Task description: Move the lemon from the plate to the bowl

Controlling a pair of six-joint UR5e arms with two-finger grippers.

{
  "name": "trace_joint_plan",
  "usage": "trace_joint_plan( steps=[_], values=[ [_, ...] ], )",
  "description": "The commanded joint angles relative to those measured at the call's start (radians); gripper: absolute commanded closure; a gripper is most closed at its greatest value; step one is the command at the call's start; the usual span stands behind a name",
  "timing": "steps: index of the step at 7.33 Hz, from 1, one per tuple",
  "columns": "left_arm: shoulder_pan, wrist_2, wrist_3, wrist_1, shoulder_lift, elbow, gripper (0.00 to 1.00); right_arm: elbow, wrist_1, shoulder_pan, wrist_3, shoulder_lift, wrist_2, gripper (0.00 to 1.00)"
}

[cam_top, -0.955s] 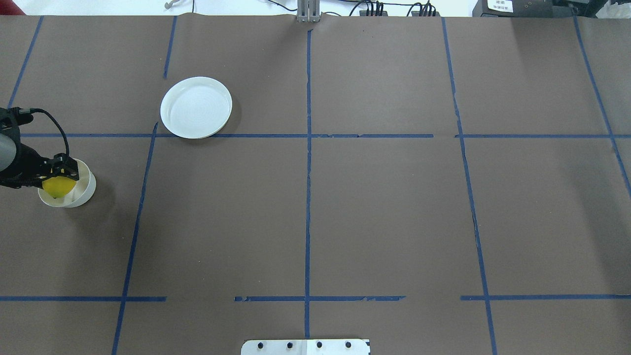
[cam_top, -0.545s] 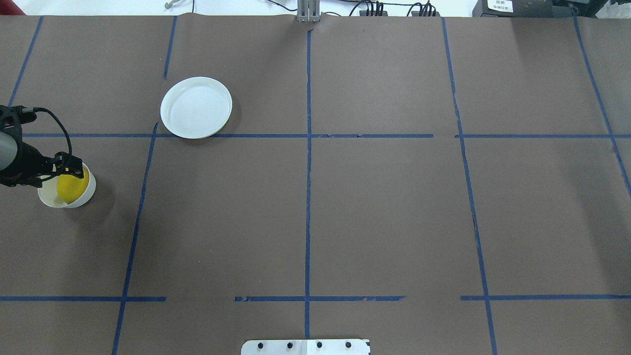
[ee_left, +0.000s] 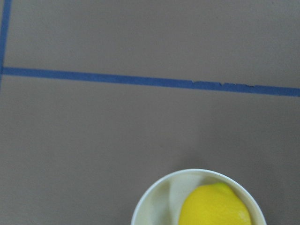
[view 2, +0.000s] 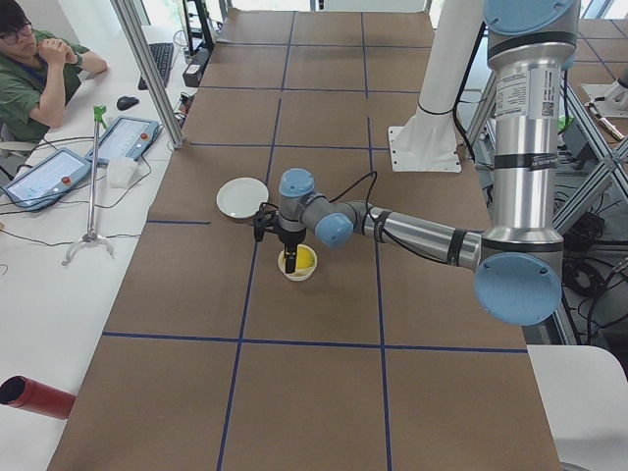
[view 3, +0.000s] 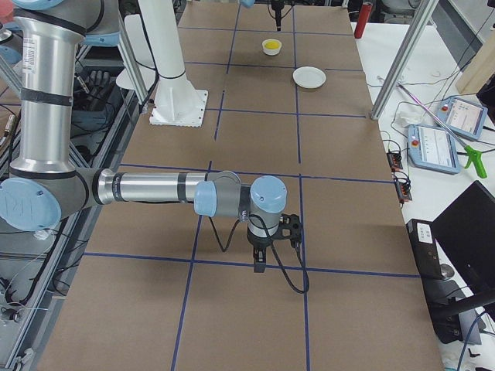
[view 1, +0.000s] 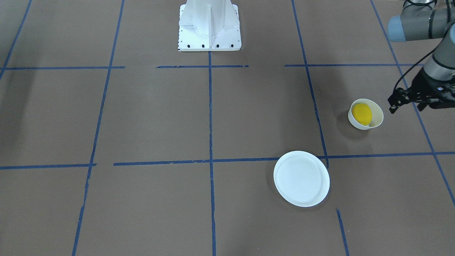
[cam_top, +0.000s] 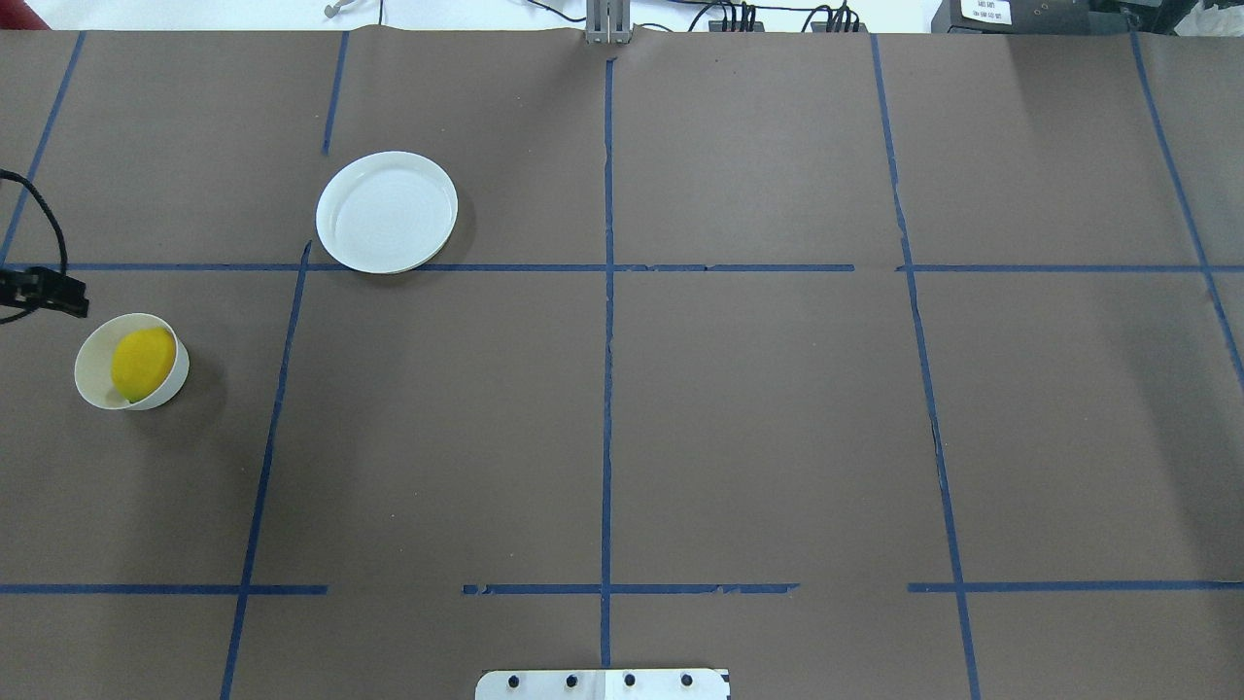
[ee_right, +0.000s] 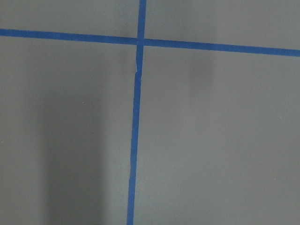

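The yellow lemon (cam_top: 143, 363) lies inside the small off-white bowl (cam_top: 92, 377) at the table's left edge. It also shows in the front view (view 1: 362, 113) and the left wrist view (ee_left: 215, 206). The flat white plate (cam_top: 387, 212) is bare, farther in and to the right of the bowl. My left gripper (view 1: 394, 106) hangs beside and above the bowl, apart from it, open and holding nothing; only its tip (cam_top: 58, 292) shows overhead. My right gripper (view 3: 259, 265) shows only in the exterior right view, low over the brown table far from the dishes; I cannot tell if it is open or shut.
Blue tape lines cross the brown table cover (cam_top: 739, 408). The white robot base (view 1: 209, 25) stands at the table's near edge. A person sits at a side desk with tablets (view 2: 49, 172) beyond the table's far side.
My left gripper let go of the lemon, which now rests in the bowl. The gripper drew back off the bowl toward the left edge.
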Motion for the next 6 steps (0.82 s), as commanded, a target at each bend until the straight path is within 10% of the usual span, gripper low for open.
trace_joint_plan(
  steps=[1, 6],
  values=[
    [-0.212, -0.001, 0.379, 0.136, 0.004, -0.004, 0.01, 0.000, 0.000, 0.000, 0.000, 0.000, 0.000, 0.00],
    [-0.445, -0.213, 0.718, 0.236, 0.143, 0.014, 0.00, 0.000, 0.000, 0.000, 0.000, 0.000, 0.000, 0.00]
  ],
)
